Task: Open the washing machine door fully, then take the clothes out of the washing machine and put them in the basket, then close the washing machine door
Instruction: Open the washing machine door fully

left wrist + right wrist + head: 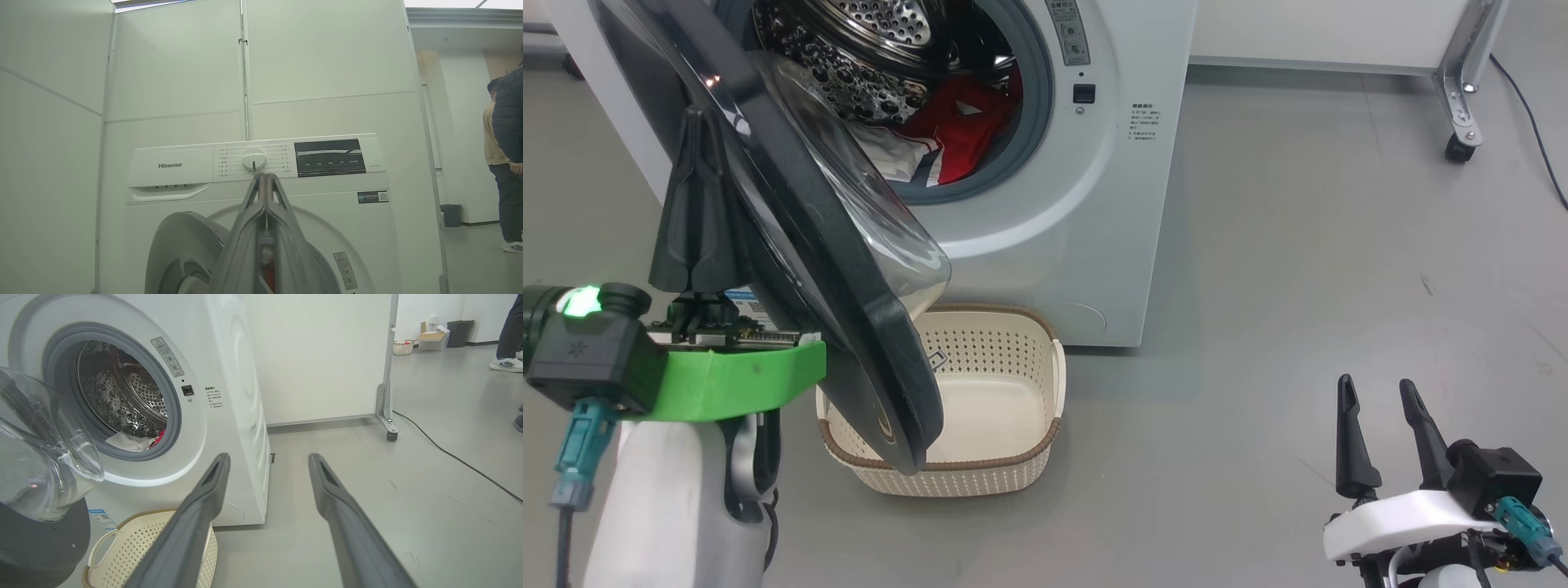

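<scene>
The washing machine (1111, 204) fills the top of the head view, and its control panel (175, 165) faces the left wrist view. The washing machine door (849, 310) stands swung out toward me over the basket, its glass bowl (45, 465) bulging right. My left gripper (696, 122) is shut with nothing in it, fingers (265, 192) pressed together and pointing up, close against the door's outer left side. Inside the drum lie the clothes: a red garment (964, 122) and a white one (130, 441). The cream basket (1005, 359) sits on the floor under the door. My right gripper (1380, 392) is open at the lower right.
A white partition on a metal leg with a caster (1460, 147) stands right of the machine, with a black cable (1531, 122) on the floor beside it. People (506, 163) stand far right. A cardboard box (431, 338) and a bin (459, 327) sit in the far background.
</scene>
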Robot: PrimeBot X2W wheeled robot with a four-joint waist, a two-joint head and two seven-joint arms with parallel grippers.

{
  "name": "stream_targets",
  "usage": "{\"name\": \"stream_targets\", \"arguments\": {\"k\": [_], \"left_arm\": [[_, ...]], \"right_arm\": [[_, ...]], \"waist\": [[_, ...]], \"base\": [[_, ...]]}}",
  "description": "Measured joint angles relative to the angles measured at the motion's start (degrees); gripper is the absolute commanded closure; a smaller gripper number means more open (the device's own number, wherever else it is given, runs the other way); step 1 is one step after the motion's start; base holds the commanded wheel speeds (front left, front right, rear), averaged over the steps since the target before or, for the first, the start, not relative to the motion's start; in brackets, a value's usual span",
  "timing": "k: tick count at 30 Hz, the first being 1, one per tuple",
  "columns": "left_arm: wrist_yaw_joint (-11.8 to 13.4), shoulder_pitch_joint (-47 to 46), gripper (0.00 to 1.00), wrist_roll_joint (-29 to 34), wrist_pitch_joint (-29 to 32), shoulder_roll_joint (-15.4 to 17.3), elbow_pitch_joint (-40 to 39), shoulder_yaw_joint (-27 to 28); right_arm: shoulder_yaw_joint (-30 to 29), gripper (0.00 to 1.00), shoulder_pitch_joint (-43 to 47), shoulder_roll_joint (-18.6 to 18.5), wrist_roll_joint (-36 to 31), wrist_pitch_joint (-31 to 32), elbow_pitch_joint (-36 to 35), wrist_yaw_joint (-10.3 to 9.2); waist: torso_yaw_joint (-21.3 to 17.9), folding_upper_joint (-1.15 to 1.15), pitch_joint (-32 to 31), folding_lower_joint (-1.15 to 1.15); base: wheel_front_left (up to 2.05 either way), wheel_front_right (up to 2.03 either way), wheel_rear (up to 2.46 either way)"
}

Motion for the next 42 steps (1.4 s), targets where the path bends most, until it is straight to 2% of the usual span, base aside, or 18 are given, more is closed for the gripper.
{"name": "stream_targets", "arguments": {"k": [14, 24, 42], "left_arm": [[-2.26, -0.02, 1.00, 0.51, 4.77, -0.01, -1.02, -8.20], [-2.97, 2.47, 1.00, 0.34, 9.56, -0.05, 1.98, -13.37], [-2.50, 7.25, 1.00, -4.22, 18.95, -0.04, 10.38, -15.92]], "right_arm": [[-0.46, 0.00, 0.01, 0.75, -0.51, 0.00, 0.13, 0.56], [-0.75, 0.00, 0.01, 1.30, -1.00, 0.00, 0.30, 0.98], [-1.24, 0.00, 0.01, 1.82, -1.45, 0.00, 0.81, 1.90]], "waist": [[-0.87, 0.00, 0.00, 0.00], [-1.86, 0.00, 0.57, 0.00], [-3.51, 0.00, 1.53, 0.00]], "base": [[0.00, 0.00, 0.00], [0.00, 0.00, 0.00], [0.00, 0.00, 0.00]]}}
